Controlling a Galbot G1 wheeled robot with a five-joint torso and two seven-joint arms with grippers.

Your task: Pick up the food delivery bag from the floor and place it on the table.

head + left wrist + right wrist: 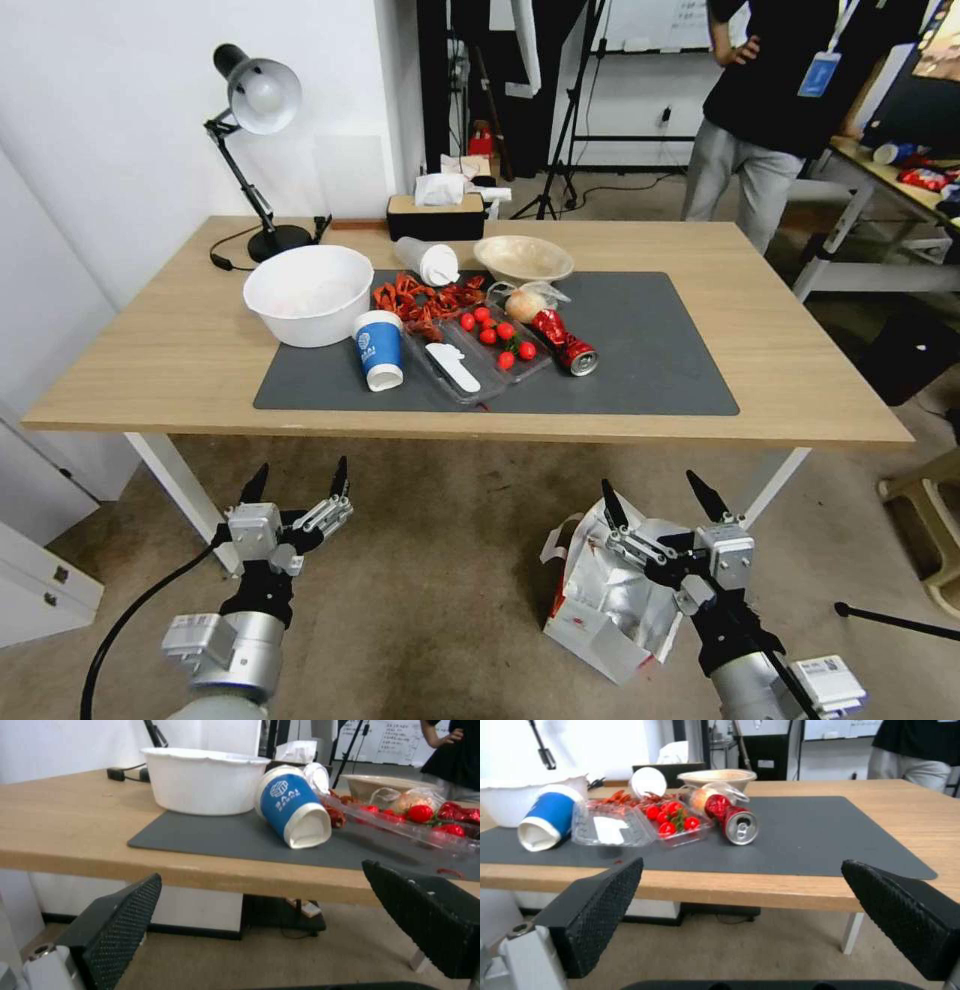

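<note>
Light-wood bench (180, 340) on white legs spans the scene, its dark grey mat (660, 350) crowded on the left with meal leftovers, leaving the mat's right half bare, the likeliest landing spot for the bag. Below it the brownish floor (440, 560) carries the food delivery bag (600, 600), white with red edges and crinkled foil lining, lying just in front of the bench's right leg. The right end effector (660, 498) is poised above the bag, fingers spread apart and pointing toward the bench, holding nothing; I judge the grasp not yet begun. The left end effector (297, 482) waits over bare floor, fingers likewise apart. A tipped blue paper cup (292, 806) bears a white logo whose lettering I cannot read.
</note>
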